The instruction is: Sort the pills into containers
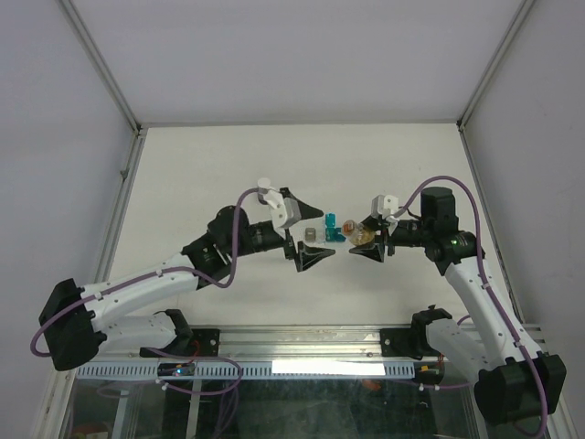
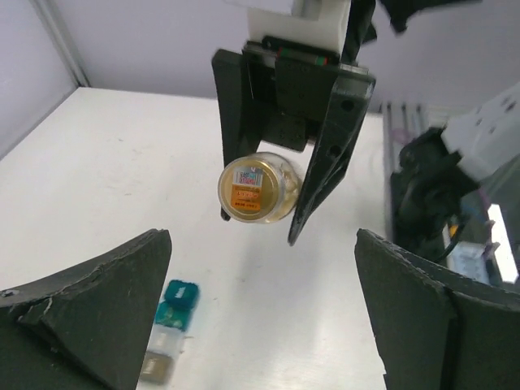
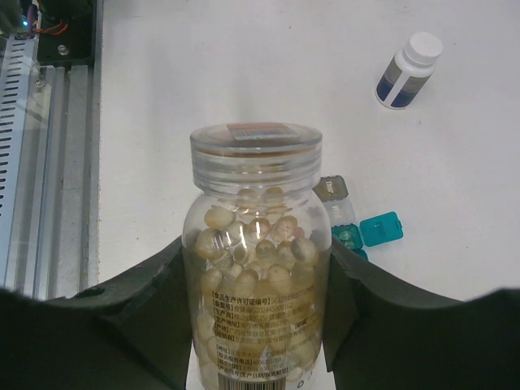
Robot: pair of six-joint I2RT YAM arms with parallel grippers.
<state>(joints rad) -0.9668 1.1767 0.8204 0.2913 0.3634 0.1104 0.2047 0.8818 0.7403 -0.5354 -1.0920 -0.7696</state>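
Small containers, teal, clear and grey, lie side by side mid-frame on the bench [image 1: 228, 165]; left gripper [image 2: 262, 240] gapes empty, right gripper [image 1: 362, 240] clamps a capped pill bottle [image 3: 256, 268]

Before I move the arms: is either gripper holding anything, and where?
Right gripper clamps the clear pill bottle around its labelled body, lid on. Left gripper is open, empty.

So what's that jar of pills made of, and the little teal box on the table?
The jar looks like clear, glossy plastic, possibly glass: the pale pills show through its wall. The teal box seems tinted, smooth plastic, slightly see-through, though it is too small to be sure.
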